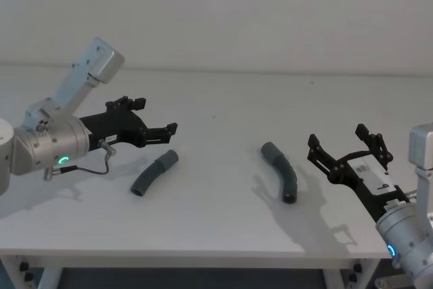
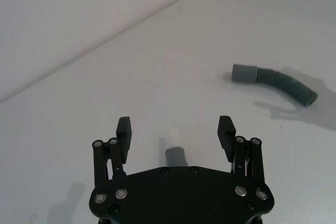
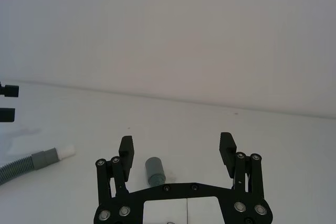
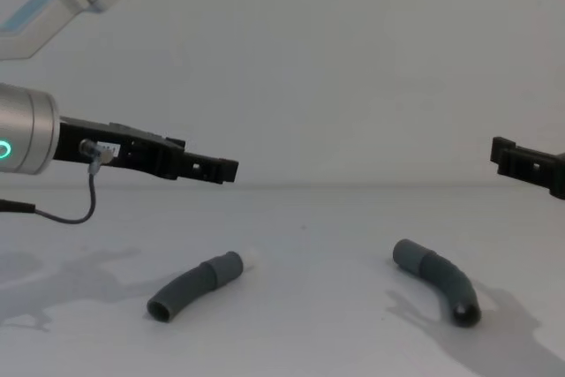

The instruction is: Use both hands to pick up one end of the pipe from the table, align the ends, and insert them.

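Two curved dark grey ribbed pipe pieces lie apart on the white table (image 1: 216,93). The left piece (image 1: 154,172) (image 4: 194,284) has a cuff with a whitish tip (image 4: 251,256) pointing toward the centre. My left gripper (image 1: 157,114) (image 2: 175,127) hovers open just above and behind that cuff (image 2: 176,156), holding nothing. The right piece (image 1: 281,170) (image 4: 437,280) has a plain, wider cuff (image 3: 154,169) facing away from me. To its right, my right gripper (image 1: 337,137) (image 3: 177,142) is open and empty above the table.
A grey cable (image 1: 101,160) loops under the left wrist. A pale wall (image 1: 216,11) rises behind the table's far edge. The table's front edge (image 1: 203,254) runs close below both pieces.
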